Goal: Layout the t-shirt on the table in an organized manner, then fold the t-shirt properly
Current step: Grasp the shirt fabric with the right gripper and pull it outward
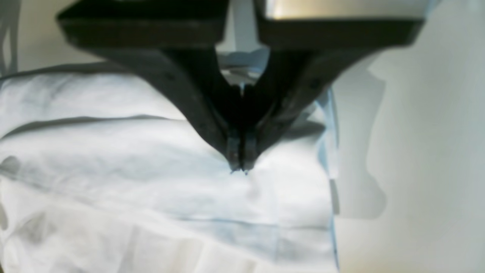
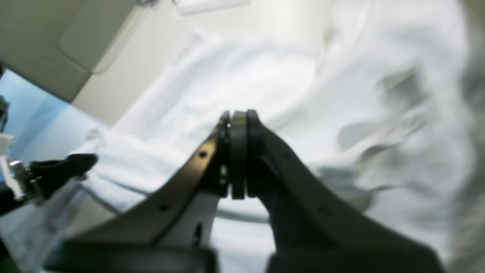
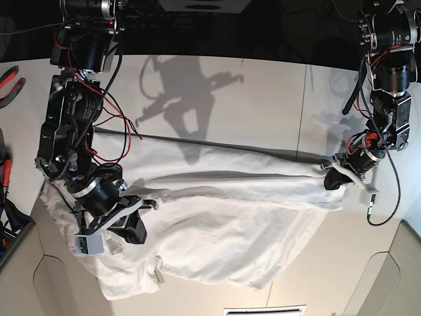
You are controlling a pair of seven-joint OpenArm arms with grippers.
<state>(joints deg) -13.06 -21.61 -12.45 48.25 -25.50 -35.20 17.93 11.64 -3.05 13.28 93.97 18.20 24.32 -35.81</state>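
Note:
The white t-shirt (image 3: 217, 224) lies wrinkled across the table (image 3: 263, 99), drawn into a long ridge between my two arms. At the shirt's right end, my left gripper (image 3: 332, 178) is shut on a pinch of its cloth. In the left wrist view the fingertips meet on the t-shirt (image 1: 151, 170) near its edge, where my left gripper (image 1: 239, 167) presses in. My right gripper (image 3: 135, 227) is shut and empty above the shirt's left part. In the right wrist view my right gripper (image 2: 238, 151) has nothing between its pads.
Red-handled pliers (image 3: 10, 79) lie at the table's far left edge. A thin dark seam (image 3: 306, 112) runs across the tabletop on the right. Beige inset corner panels (image 3: 388, 283) sit at the front edge. Bare table (image 1: 416, 151) lies right of the shirt.

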